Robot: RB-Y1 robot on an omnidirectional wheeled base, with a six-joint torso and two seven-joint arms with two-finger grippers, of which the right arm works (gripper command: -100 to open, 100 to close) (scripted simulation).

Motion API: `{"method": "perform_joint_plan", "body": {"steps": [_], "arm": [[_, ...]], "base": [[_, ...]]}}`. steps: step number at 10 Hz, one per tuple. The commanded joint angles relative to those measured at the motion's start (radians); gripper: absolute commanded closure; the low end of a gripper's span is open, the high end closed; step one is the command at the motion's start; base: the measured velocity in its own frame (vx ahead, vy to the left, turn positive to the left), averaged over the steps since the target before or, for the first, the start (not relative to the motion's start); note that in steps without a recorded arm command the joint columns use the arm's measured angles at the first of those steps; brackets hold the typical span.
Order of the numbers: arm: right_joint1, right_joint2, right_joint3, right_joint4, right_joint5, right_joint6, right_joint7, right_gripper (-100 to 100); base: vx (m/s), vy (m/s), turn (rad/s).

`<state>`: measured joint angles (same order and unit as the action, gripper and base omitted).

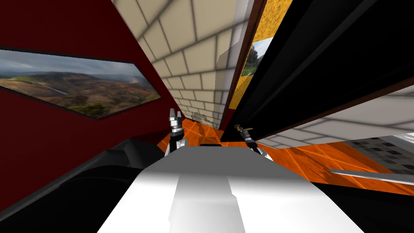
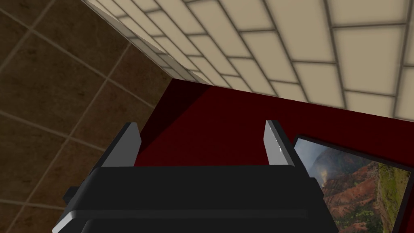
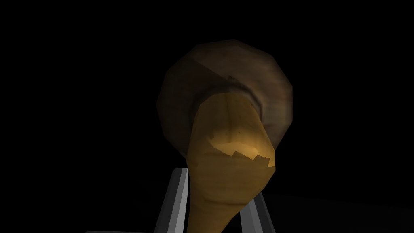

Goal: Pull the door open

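Here the right gripper [image 3: 216,190] seems to pinch the yellow-brown lever handle [image 3: 230,133] on the near-black flat door [image 1: 323,60]. The lever's length runs back between its fingers. Left of that handle, the left gripper [image 2: 202,133] hangs spread.

Door handle [image 3: 230,170] on the door [image 1: 307,81], clasped in the right gripper [image 3: 214,186]; left gripper [image 1: 174,114] left of the door; framed picture [image 1: 77,87] farther left.

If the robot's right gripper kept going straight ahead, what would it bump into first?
The right gripper grips the yellow handle. Straight on, it would probably meet the round brown plate behind it, fixed to the dark door.
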<state>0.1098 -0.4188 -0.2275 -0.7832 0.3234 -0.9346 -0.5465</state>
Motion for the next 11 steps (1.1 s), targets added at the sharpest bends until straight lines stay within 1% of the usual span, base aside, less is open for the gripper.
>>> {"method": "perform_joint_plan", "body": {"steps": [1, 3, 6, 7, 10, 11], "arm": [[0.013, -0.008, -0.007, 0.008, 0.007, -0.029, -0.009, 100], [0.022, -0.014, -0.011, 0.013, 0.012, -0.048, -0.015, 100], [0.054, -0.033, -0.026, 0.031, 0.028, -0.116, -0.035, 100], [0.059, -0.037, -0.029, 0.034, 0.031, -0.127, -0.039, 100], [0.088, -0.054, -0.043, 0.051, 0.046, -0.189, -0.057, 100], [0.084, -0.050, -0.040, 0.046, 0.042, -0.172, -0.053, 100]], "base": [[-0.110, -0.030, 0.144], [-0.159, -0.061, 0.125], [-0.186, -0.081, 0.171], [-0.177, -0.080, 0.121], [-0.171, -0.046, 0.140], [-0.084, -0.028, 0.028]]}}
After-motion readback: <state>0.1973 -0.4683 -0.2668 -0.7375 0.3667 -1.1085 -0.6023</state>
